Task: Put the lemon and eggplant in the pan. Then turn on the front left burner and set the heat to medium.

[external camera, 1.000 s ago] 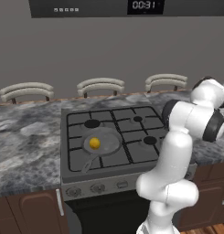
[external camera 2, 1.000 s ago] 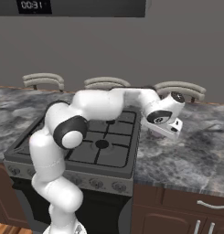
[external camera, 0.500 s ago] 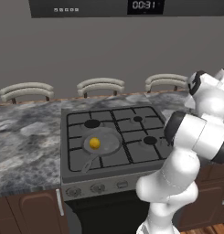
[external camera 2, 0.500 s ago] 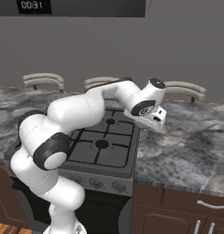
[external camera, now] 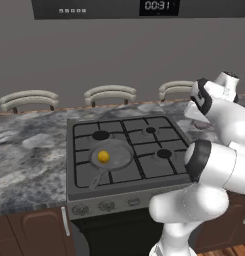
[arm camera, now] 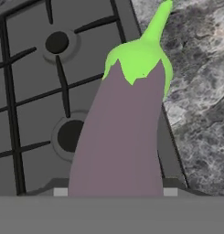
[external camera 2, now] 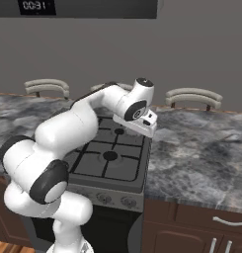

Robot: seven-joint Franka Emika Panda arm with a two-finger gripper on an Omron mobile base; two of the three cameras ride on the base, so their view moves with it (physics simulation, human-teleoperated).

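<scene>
gripper [external camera 2: 142,126]: raised over the stove's right edge, closed around eggplant [arm camera: 127,132], stem pointing away | lemon [external camera: 103,157]: inside pan [external camera: 119,156], front-left grate | stove [external camera: 144,170]: right-hand burners bare | counter [external camera 2: 201,158]: open granite to the right

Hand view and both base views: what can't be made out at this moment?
- Gripper in the base views: the white wrist hides its jaws.
- Front left burner: the pan, holding the lemon, sits over it in the left base view.
- Stove knobs: too small to read any setting.
</scene>
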